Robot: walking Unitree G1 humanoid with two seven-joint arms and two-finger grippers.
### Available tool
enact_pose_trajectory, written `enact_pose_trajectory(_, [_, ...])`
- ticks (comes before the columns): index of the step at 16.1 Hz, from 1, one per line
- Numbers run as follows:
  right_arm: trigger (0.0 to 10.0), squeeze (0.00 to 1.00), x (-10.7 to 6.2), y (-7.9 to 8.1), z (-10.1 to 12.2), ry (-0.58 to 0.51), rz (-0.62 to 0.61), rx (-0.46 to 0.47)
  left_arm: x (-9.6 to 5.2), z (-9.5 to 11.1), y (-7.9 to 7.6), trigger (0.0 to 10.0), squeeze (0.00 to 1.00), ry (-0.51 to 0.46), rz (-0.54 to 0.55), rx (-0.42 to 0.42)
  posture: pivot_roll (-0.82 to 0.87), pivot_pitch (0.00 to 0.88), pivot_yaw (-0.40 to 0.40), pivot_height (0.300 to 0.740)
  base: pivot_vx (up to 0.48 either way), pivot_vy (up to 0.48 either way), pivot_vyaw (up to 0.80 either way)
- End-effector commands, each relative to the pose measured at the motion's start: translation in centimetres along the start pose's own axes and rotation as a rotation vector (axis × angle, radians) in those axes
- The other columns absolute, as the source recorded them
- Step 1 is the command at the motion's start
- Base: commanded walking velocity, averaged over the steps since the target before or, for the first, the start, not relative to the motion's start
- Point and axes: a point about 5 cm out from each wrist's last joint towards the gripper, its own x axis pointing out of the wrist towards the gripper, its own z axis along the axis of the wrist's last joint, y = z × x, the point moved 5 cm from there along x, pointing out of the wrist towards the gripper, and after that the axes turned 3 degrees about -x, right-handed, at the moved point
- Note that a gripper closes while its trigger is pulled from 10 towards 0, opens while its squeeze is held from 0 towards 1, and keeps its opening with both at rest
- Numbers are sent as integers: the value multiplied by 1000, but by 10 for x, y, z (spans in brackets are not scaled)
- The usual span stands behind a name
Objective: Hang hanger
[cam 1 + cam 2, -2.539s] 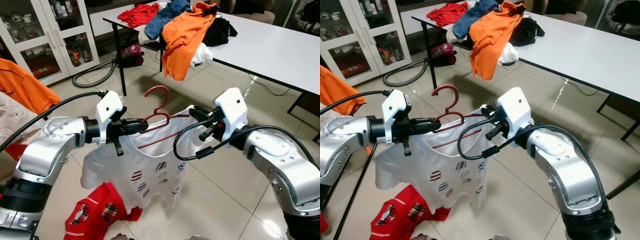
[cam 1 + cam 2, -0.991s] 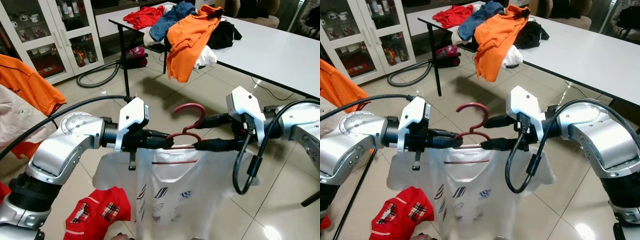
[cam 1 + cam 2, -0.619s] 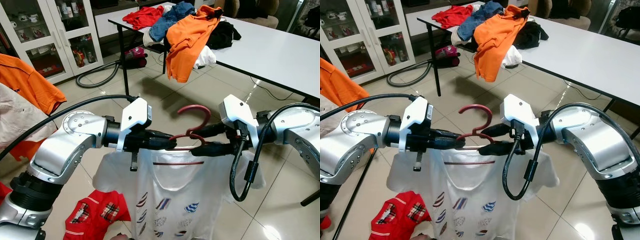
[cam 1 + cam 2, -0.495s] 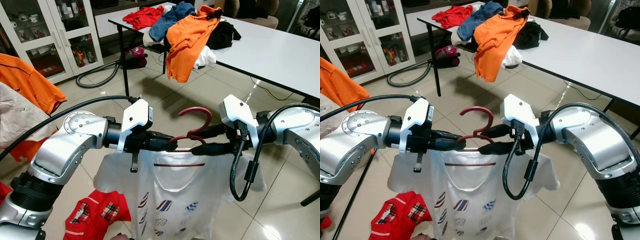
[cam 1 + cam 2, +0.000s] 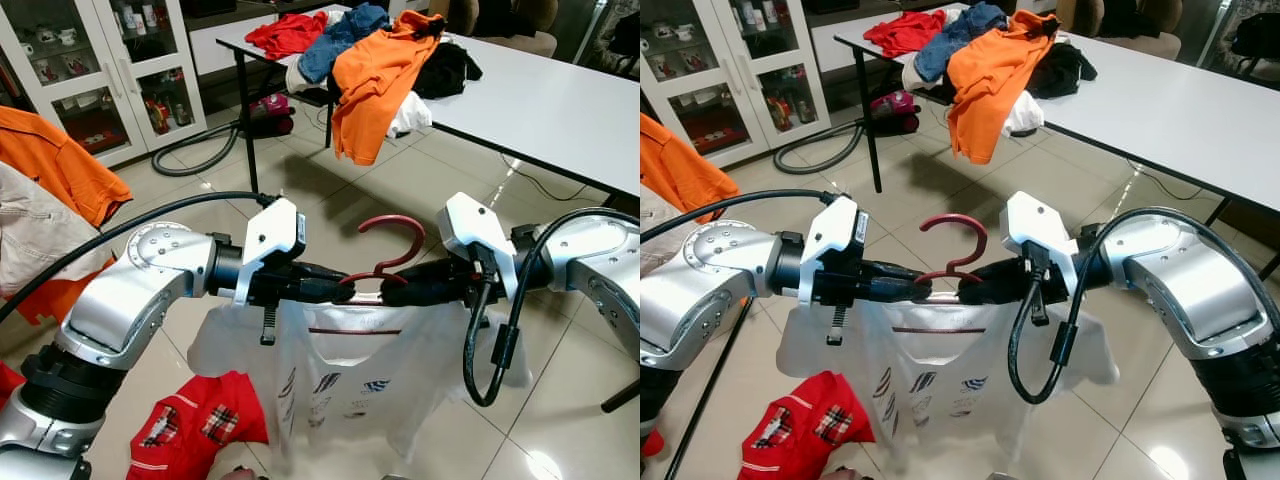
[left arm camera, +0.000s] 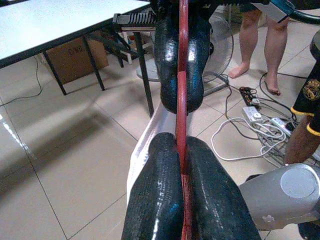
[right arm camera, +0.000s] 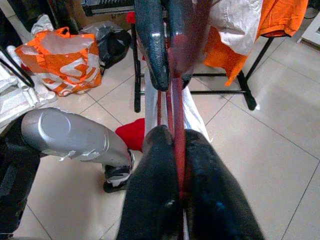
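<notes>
Red hanger [image 5: 385, 262], curved hook up, white printed T-shirt [image 5: 350, 375] draped on it. Left hand [image 5: 340, 290] and right hand [image 5: 400, 293] both pinching hanger bar.

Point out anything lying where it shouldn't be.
A red garment with plaid patches lies crumpled on the tiled floor, below the left gripper. Clothes are heaped on the white table, and an orange shirt droops over its edge.

One red hanger [image 5: 385, 262], one white T-shirt [image 5: 370, 365] on it, two claws: left claw [image 5: 340, 290], right claw [image 5: 400, 293]. One white surface [image 5: 560, 100] far right, one red garment [image 5: 195, 430] on the floor, one vacuum cleaner [image 5: 265, 112].
</notes>
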Motion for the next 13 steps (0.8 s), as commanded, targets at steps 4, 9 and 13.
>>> enact_pose_trajectory(4, [0, 0, 2, 4, 1, 4, 27, -3, 0, 10, 0, 0, 0, -3, -1, 55, -131, 0, -24, 740, 0, 0, 0])
enact_pose_trajectory(9, [0, 0, 2, 6, -4, 23, 23, 1, -8, 21, -2, 10000, 1000, -111, -8, -12, -132, 0, -27, 740, 0, 0, 0])
enact_pose_trajectory(13, [0, 0, 1, 8, -27, 93, -14, 26, -20, 18, -3, 10000, 1000, -100, 6, -3, -126, 0, -30, 740, 0, 0, 0])
